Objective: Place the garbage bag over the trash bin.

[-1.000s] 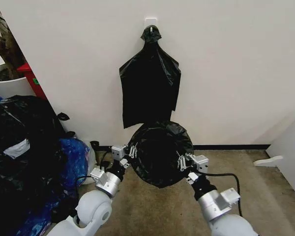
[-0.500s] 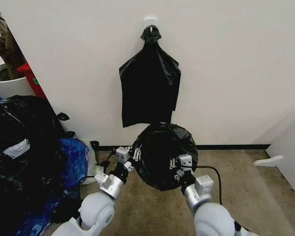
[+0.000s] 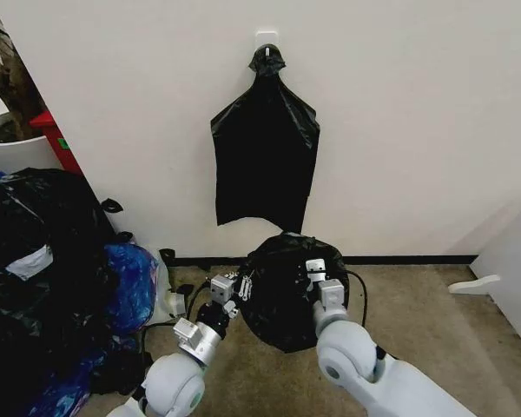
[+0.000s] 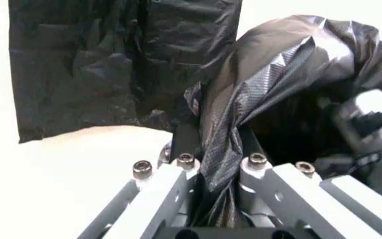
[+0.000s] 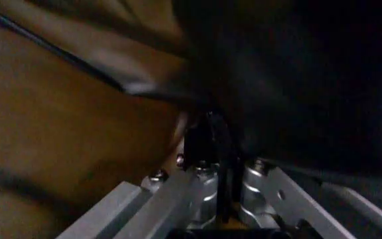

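The garbage bag, glossy black and crinkly, hangs bunched from my left gripper just above the floor by the wall. My left gripper holds its left edge; in the left wrist view the fingers are shut on a fold of the garbage bag. My right gripper is inside the bag's mouth, its fingers shut. The trash bin is hidden.
A flat bunch of black bags hangs from a wall hook above. Big black sacks and a blue bag crowd the left, with a white planter behind them. Open tan floor lies to the right.
My right arm has swung inward and its gripper has moved down and left in the bag. The bag's spread mouth has narrowed and dropped lower. The left gripper has shifted slightly right and down.
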Controlling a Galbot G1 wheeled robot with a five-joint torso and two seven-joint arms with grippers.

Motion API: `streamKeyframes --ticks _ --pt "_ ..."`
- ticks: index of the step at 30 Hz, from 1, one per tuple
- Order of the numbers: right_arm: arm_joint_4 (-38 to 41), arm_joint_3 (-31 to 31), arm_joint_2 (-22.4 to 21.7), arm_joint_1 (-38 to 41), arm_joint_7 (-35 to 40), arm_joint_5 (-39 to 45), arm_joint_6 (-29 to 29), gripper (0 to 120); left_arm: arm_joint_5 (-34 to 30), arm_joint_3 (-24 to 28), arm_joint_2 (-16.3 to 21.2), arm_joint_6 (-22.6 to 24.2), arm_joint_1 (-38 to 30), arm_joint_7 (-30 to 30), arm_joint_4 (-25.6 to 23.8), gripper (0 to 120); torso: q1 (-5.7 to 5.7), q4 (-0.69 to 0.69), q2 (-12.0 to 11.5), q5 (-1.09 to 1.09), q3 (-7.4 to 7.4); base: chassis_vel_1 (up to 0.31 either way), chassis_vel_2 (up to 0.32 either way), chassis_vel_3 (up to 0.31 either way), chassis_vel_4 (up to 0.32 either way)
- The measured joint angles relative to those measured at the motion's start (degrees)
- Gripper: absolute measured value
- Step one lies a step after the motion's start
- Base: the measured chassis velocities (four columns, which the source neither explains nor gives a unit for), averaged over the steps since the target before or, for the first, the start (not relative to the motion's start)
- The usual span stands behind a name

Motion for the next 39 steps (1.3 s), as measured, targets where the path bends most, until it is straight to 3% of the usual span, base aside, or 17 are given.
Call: streamKeyframes --ticks 14,23,25,31,39 --pt "-9.53 3.90 1.20 1.91 -3.60 -0.87 2.46 0 -2.13 0.87 1.90 -1.14 -1.38 4.31 0.05 4 0.00 -0.02 0.00 0.00 0.00 0.000 0.000 0.000 0.000" --pt "-0.88 2.89 -1.94 -3.29 -11.56 -1.82 11.24 0 -2.03 -0.07 1.56 -1.30 -2.07 3.60 0.76 4 0.00 -0.02 0.00 0.01 -0.01 0.000 0.000 0.000 0.000" --pt "1.83 2.14 -2.55 -3.94 -10.97 -0.56 9.91 0 -1.86 -0.14 1.51 -1.33 -2.27 3.48 1.06 4 0.00 0.00 0.00 0.01 -0.01 0.000 0.000 0.000 0.000" --pt "6.22 -1.01 -3.24 -2.66 -2.04 9.60 -1.80 0 -0.96 -0.13 1.38 -1.60 -2.45 3.53 1.69 4 0.00 -0.01 0.00 0.00 -0.01 0.000 0.000 0.000 0.000" --pt "0.61 -4.92 -0.21 0.38 1.03 8.80 -4.44 0 -1.24 -0.16 1.51 -1.69 -2.62 3.61 1.04 4 0.00 0.00 0.00 0.00 -0.01 0.000 0.000 0.000 0.000"
